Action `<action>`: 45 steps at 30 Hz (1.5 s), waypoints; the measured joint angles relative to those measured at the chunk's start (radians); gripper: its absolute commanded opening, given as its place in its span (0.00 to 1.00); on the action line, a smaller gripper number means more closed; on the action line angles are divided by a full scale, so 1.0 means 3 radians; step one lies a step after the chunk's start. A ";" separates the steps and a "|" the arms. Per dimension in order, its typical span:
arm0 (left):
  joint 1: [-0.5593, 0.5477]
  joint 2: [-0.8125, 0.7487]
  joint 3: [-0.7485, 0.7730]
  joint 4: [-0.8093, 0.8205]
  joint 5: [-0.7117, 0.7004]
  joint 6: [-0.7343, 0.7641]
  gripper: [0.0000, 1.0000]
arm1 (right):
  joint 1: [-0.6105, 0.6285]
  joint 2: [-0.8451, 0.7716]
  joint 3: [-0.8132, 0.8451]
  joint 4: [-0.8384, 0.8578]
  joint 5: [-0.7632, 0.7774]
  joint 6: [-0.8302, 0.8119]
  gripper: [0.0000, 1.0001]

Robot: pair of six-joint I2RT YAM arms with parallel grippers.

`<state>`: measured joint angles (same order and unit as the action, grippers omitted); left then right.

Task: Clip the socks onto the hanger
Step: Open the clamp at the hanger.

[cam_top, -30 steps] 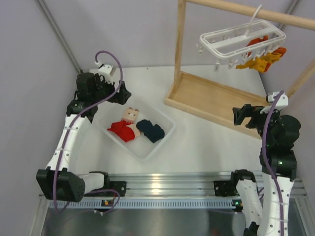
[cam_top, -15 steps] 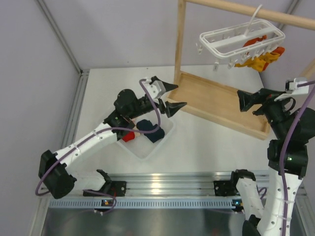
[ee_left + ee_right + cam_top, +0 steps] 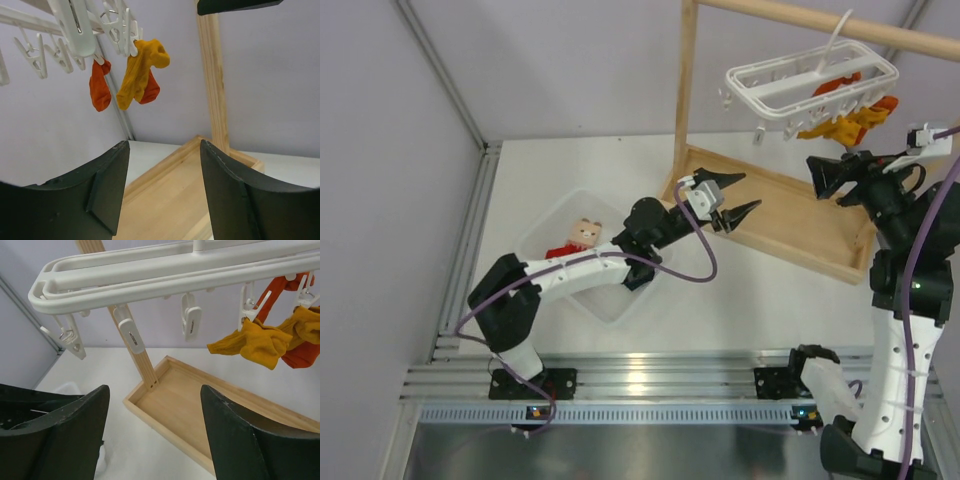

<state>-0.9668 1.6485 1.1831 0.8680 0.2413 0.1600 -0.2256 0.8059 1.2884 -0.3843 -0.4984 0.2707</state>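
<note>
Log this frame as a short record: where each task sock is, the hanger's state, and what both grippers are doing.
red sock: lies in the clear bin, unclipped
navy sock: partly visible in the bin; the left arm covers the rest of it
hanger: hangs on the wooden rack, several clips free
orange and yellow socks: clipped at the hanger's right end
left gripper: open, empty, over the rack's base
right gripper: open, empty, below the hanger

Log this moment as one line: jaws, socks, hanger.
left jaws: open, empty, above wooden rack base | right jaws: open, empty, facing hanger | red sock: in bin, unclipped
</note>
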 measured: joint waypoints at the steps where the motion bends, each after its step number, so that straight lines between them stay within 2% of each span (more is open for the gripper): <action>1: -0.0014 0.0125 0.0078 0.0076 -0.0056 -0.0006 0.63 | -0.0001 0.0013 0.0027 -0.0018 0.0001 -0.0005 0.72; 7: -0.0081 0.0692 0.0595 0.0454 -0.0360 -0.0043 0.63 | -0.0023 0.0029 0.0196 -0.0065 0.0013 -0.0053 0.66; 16: -0.0104 0.1139 0.1330 0.0790 -0.0685 -0.0081 0.62 | -0.0043 0.0103 0.0294 -0.0080 -0.0027 -0.0051 0.64; 33: -0.0181 0.1528 0.1799 0.0832 -0.0851 -0.0093 0.63 | -0.0043 0.0233 0.0294 0.0015 -0.0182 0.0102 0.63; 36: -0.0181 0.1528 0.1850 0.0833 -0.0891 -0.0100 0.61 | -0.0043 0.0238 0.0292 0.0029 -0.0189 0.0100 0.63; 45: -0.0179 0.1584 0.2073 0.0783 -0.0896 -0.0153 0.44 | -0.0043 0.0271 0.0294 0.0075 -0.0189 0.0097 0.62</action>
<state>-1.0206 2.1239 1.8050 1.1030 -0.0277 0.1143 -0.2386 0.8871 1.3766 -0.3618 -0.5552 0.2996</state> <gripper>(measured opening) 0.478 0.622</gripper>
